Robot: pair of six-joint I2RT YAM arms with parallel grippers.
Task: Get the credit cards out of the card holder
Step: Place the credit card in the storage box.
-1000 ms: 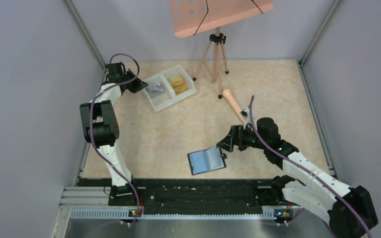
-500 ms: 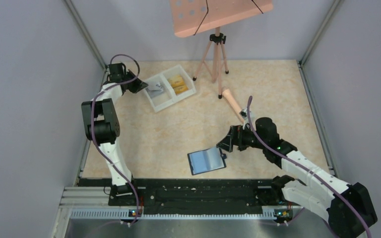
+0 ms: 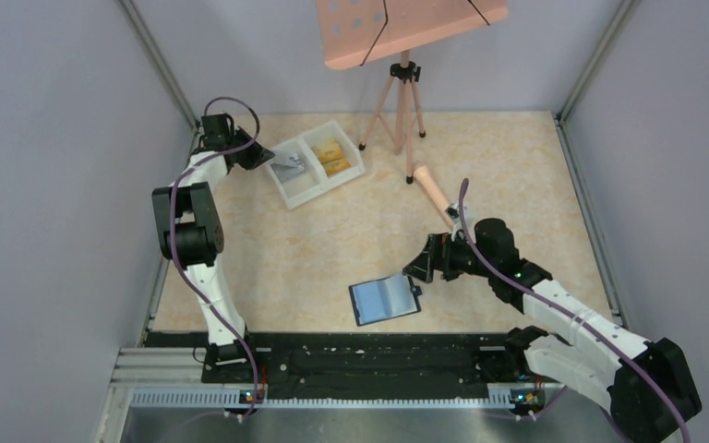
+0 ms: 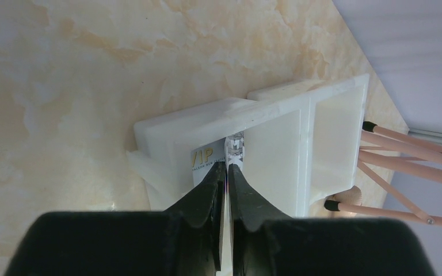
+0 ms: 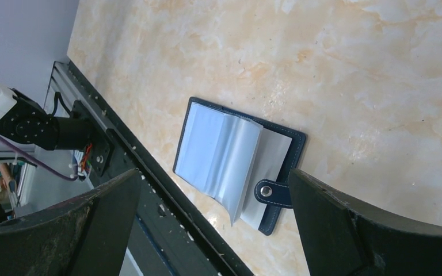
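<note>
The card holder (image 3: 385, 298) lies open on the table near the front edge, a blue wallet with pale sleeves (image 5: 230, 158) and a snap tab (image 5: 271, 191). My right gripper (image 3: 422, 263) hovers just above its tab side, open wide, touching nothing. My left gripper (image 3: 260, 158) reaches into the left compartment of the white tray (image 3: 306, 198). Its jaws stand a thin slit apart with a card's edge showing in the slit. A grey credit card (image 4: 202, 164) marked VIP shows beside the fingertips. I cannot tell whether the jaws still pinch it. Yellow credit cards (image 3: 332, 155) lie in the right compartment.
A pink tripod (image 3: 404, 101) with a pink board on top stands behind the tray, its feet near the tray's far end (image 4: 345, 204). A pink rod (image 3: 434, 194) lies on the table behind the right arm. A black rail (image 3: 360, 355) runs along the near edge.
The left arm has edged slightly at the tray. The right arm has shifted a touch. The card holder has not moved.
</note>
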